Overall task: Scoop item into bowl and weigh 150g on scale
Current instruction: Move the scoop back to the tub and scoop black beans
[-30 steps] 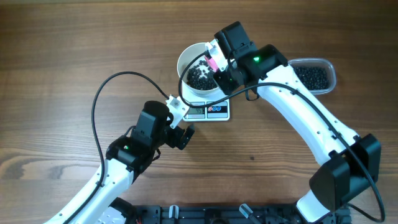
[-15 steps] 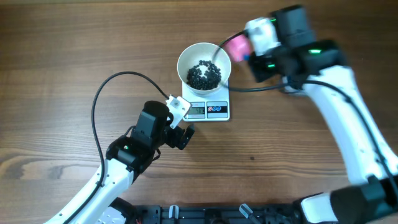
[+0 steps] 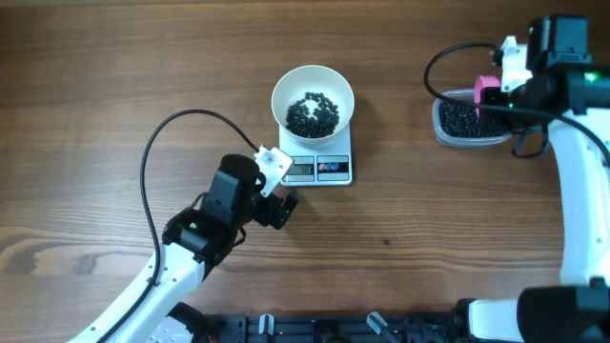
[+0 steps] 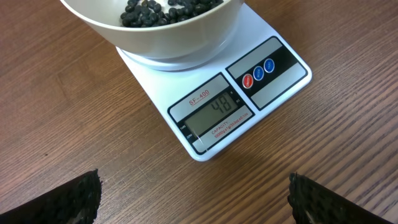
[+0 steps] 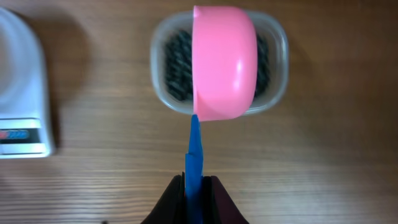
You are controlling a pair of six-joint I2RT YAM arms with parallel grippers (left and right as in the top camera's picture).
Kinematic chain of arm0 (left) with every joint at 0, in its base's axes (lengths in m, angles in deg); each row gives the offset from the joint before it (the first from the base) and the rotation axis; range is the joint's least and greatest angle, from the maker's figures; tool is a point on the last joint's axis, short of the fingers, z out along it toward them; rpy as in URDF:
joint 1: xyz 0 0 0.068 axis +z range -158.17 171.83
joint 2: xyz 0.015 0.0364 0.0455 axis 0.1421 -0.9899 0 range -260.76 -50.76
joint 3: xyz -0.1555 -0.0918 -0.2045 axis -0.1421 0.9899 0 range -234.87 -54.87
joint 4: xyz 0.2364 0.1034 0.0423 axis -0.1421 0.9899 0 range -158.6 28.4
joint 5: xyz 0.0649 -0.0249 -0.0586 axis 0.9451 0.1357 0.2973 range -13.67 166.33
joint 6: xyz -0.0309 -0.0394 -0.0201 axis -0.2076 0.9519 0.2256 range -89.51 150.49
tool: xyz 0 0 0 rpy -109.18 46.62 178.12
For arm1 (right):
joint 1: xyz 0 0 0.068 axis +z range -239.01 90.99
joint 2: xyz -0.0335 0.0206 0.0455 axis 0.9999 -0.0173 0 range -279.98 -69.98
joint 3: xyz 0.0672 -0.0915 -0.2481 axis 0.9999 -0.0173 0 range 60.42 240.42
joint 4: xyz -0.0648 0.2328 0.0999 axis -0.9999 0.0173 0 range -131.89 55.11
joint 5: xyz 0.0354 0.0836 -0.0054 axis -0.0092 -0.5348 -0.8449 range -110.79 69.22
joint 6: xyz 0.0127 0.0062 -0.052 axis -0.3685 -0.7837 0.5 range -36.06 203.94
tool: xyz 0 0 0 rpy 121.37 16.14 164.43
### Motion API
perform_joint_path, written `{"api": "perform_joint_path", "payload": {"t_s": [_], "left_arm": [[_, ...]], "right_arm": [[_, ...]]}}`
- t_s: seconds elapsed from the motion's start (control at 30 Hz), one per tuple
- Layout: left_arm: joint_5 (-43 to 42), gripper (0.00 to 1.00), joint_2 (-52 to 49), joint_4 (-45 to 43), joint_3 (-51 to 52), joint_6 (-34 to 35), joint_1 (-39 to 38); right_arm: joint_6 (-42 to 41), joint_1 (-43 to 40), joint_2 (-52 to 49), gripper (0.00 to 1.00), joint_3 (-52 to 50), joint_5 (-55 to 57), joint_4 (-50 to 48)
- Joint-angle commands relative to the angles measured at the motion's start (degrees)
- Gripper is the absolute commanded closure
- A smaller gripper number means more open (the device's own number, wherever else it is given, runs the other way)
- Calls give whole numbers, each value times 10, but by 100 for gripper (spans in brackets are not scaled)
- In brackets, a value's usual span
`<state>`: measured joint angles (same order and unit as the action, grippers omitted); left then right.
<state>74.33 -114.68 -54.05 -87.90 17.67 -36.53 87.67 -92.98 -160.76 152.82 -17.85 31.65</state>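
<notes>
Open table (image 3: 400, 210) btw scale (image 3: 319, 170) & tub (image 3: 440, 129); bowl (image 3: 278, 90) covers scale top.

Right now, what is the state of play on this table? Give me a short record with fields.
bowl: on the scale, black beads inside
scale display: 48
scoop: pink, blue handle, above the clear tub of beads
right jaws: shut on the scoop handle
left jaws: open, empty, near the scale's front
</notes>
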Motion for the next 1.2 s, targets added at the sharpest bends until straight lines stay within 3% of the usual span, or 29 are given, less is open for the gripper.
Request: {"api": "perform_joint_path", "payload": {"t_s": [0.0,0.2,0.43,0.97,1.17], "left_arm": [[3,0,0,0,2,-3,5],[3,0,0,0,2,-3,5],[3,0,0,0,2,-3,5],[3,0,0,0,2,-3,5],[3,0,0,0,2,-3,5]], "right_arm": [[-40,0,-57,96,9,79,12],[-87,0,-142,96,9,167,17],[-88,0,-167,96,9,176,-2],[-52,0,-202,96,9,132,-40],[-21,0,-209,96,9,64,-38]]}}
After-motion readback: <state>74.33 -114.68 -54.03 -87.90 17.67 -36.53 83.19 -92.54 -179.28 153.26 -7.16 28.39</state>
